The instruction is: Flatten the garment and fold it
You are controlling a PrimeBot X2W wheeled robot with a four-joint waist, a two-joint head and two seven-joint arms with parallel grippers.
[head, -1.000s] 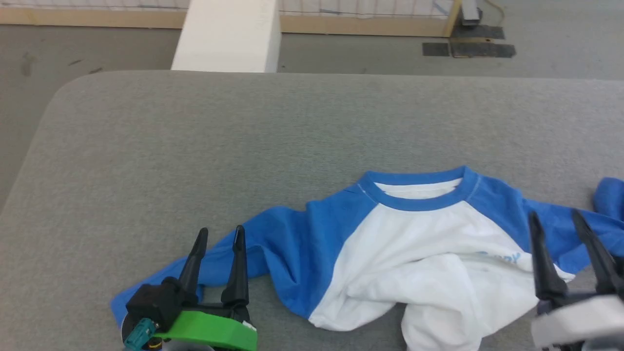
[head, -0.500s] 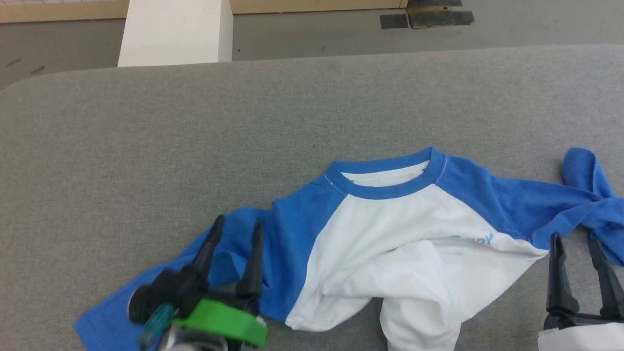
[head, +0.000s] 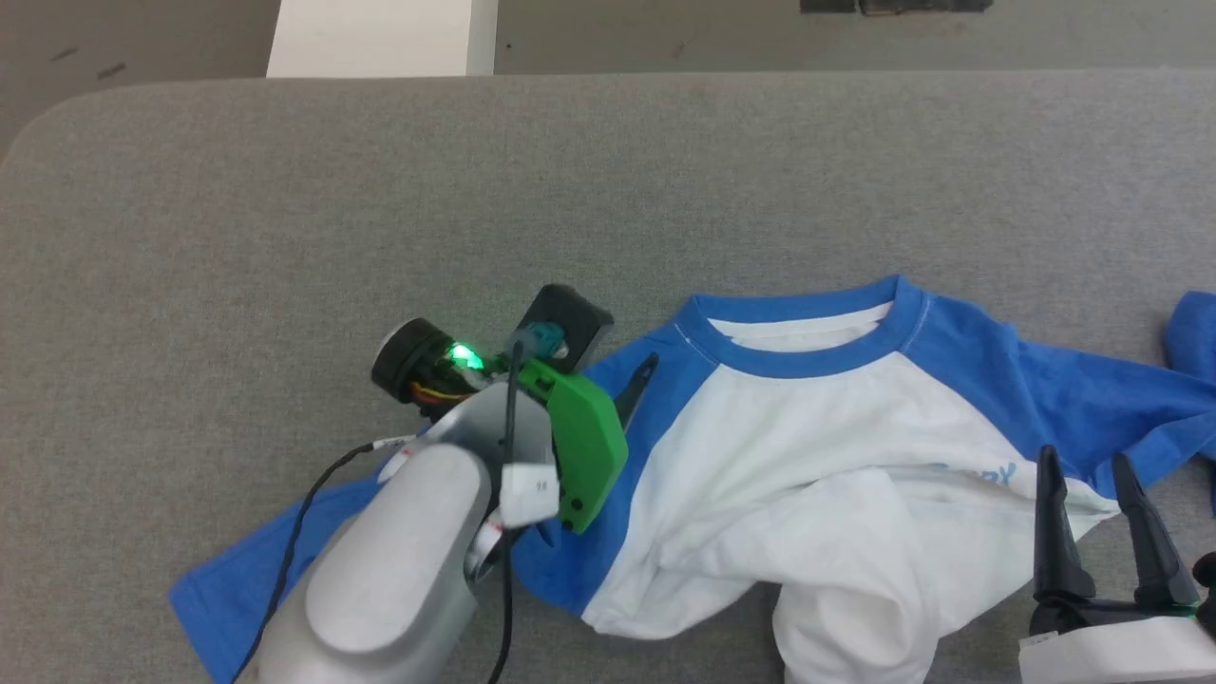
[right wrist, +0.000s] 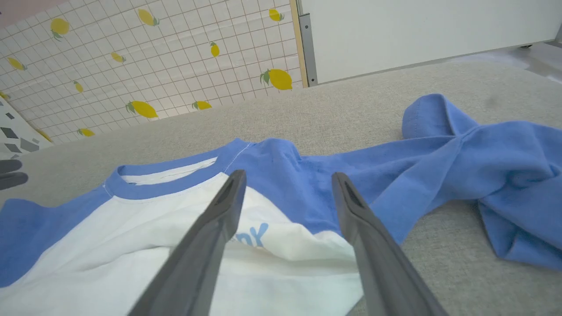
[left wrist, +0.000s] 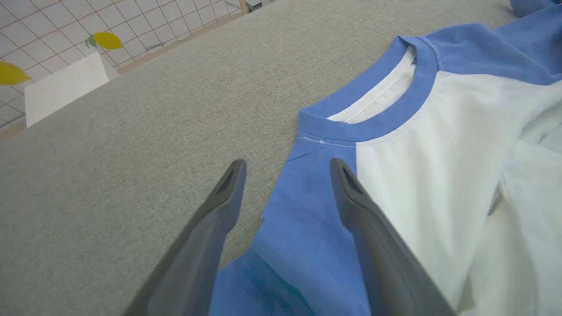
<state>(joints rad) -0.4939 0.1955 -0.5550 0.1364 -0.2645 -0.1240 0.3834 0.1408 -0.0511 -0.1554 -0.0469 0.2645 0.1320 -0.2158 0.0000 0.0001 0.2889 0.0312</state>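
Observation:
The garment (head: 807, 446) lies rumpled on the grey table (head: 285, 237), neck band at the far side, white hem bunched toward me. Its left blue sleeve (head: 228, 598) runs out to the lower left under my forearm. The right sleeve (head: 1121, 399) is twisted in a heap at the far right. My left gripper (head: 635, 378) points right at the blue left shoulder. In the left wrist view this left gripper (left wrist: 285, 169) is open, straddling the shoulder's edge just short of the neck band (left wrist: 377, 118). My right gripper (head: 1086, 463) stands open beside the shirt's right flank, and the right wrist view shows the right gripper (right wrist: 287, 177) aimed at the armpit seam.
A white box (head: 375, 38) stands on the floor past the table's far edge, also seen as the white box (left wrist: 66, 87) in the left wrist view. The table's rounded corner (head: 38, 123) is at the upper left. A lemon-patterned tiled wall (right wrist: 153, 66) lies beyond.
My left arm has swung forward and to the right, from over the left sleeve to the shoulder beside the collar. The head camera has shifted. The right gripper stays open by the shirt's right side.

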